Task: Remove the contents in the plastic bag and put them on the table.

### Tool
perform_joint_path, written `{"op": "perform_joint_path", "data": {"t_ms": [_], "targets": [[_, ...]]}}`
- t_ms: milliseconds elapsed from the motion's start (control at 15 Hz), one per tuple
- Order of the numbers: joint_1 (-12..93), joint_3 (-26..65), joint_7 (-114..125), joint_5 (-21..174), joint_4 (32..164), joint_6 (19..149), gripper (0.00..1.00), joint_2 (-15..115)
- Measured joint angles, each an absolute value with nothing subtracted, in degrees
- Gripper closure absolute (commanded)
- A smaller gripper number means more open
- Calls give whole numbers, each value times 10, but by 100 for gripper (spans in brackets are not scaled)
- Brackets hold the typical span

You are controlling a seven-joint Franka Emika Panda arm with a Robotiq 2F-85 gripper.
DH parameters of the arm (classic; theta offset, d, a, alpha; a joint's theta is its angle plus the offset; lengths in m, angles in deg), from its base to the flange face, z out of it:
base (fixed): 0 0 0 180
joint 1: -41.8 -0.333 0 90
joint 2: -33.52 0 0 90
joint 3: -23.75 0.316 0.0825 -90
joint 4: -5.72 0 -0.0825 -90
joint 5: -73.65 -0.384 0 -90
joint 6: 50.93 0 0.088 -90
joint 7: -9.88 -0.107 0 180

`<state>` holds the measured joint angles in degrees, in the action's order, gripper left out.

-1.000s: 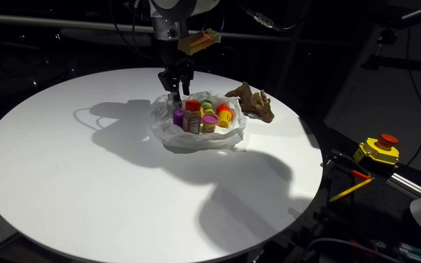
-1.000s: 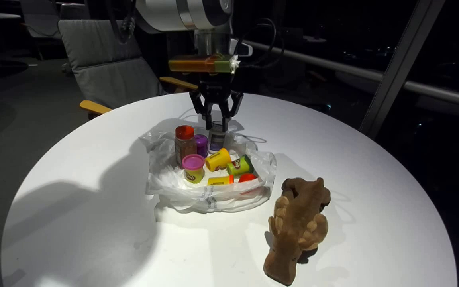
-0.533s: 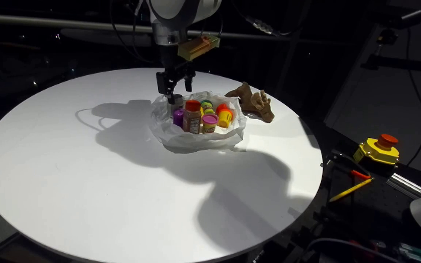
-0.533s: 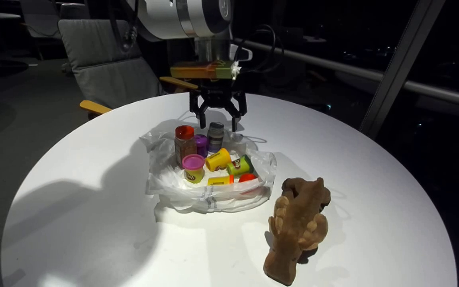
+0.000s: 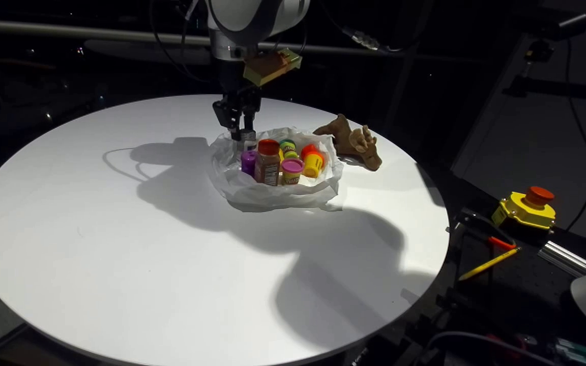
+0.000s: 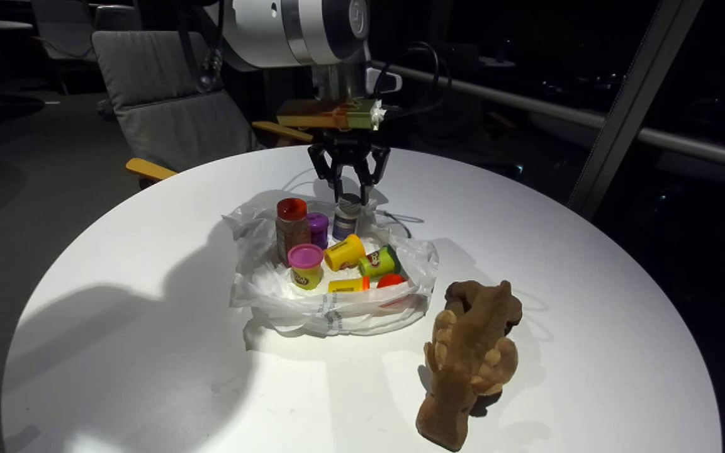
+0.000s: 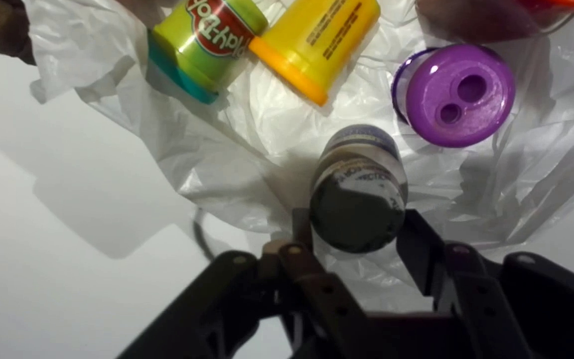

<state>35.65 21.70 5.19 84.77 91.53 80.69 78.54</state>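
Against a darkened room, with a grey padded chair (image 6: 155, 104) at ten o'clock in an exterior view, a round white table (image 6: 350, 390) carries a rumpled plastic bag (image 6: 362, 318) of small goods. At the bag's twelve o'clock, a robot gripper (image 6: 352, 196) is closing on a dark-capped bottle (image 7: 359, 192), its fingers (image 7: 419, 249) set to either side of the cap; the bottle leans slightly, and whether its base rests on the film cannot be told. If held so high, it could pivot or slip free in a lift, and loose film beside the fingers might rise with it, tipping the purple pencil sharpener (image 7: 455, 95) nearby. Counted inside: one bottle, one sharpener, one red-lidded spice jar (image 6: 293, 234) at ten o'clock, four Play-Doh tubs (image 6: 345, 253) and one red piece (image 6: 391, 280), partly hidden by the rim. Outside, at the bag's four o'clock: one plush moose (image 6: 472, 346), lying on the table.
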Motion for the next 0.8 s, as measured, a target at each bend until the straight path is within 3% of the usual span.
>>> {"op": "perform_joint_path", "data": {"t_ms": [800], "targets": [[345,217,50,852,925,810,82,735]]}}
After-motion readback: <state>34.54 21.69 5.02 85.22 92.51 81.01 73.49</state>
